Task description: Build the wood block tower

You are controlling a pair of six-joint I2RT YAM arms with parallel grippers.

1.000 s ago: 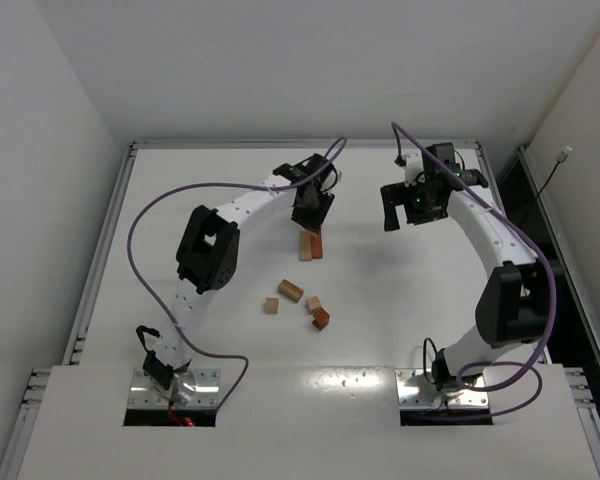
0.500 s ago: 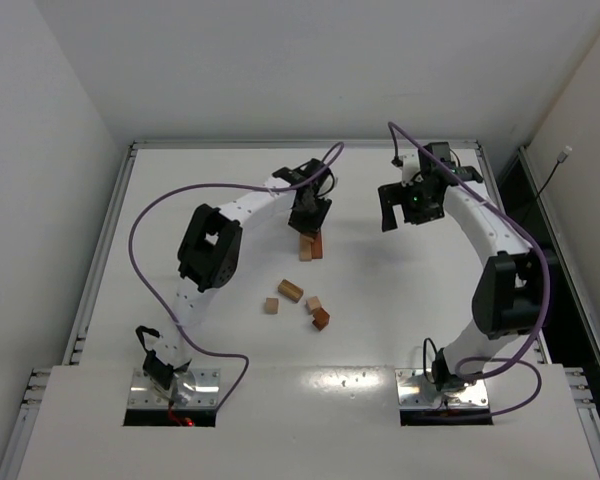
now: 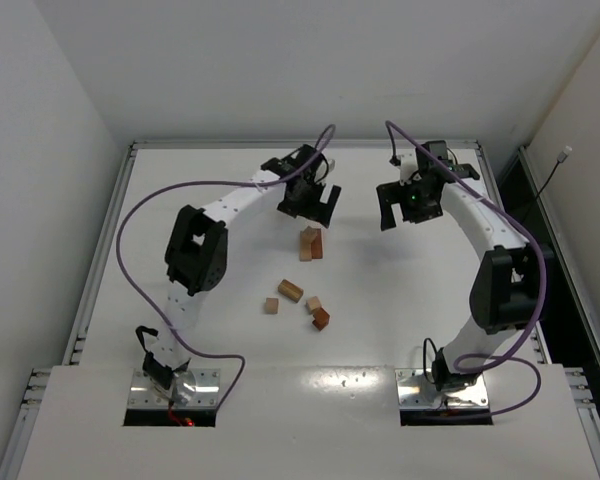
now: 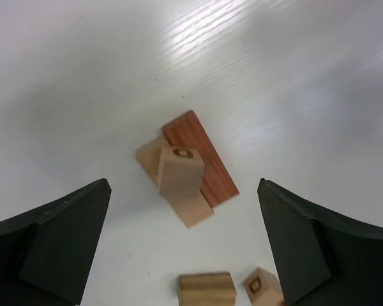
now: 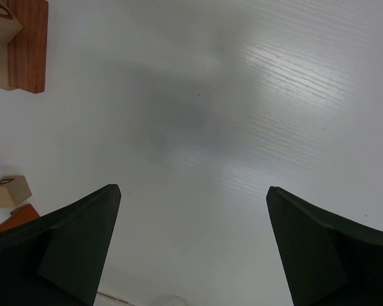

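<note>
Left gripper (image 3: pixel 317 210), spread wide and empty, hangs over the tower (image 3: pixel 310 243); loose wood blocks (image 3: pixel 291 290) lie nearer the arm bases.

No legible text, no labels, no numbers, no brand marks

At the left wrist view's bottom edge, a light tan wooden bar (image 4: pixel 207 288) and a tan wooden cube (image 4: pixel 262 285) are cut off. A reddish-brown wooden bar (image 5: pixel 27 44) is cropped at the right wrist view's top.
</note>
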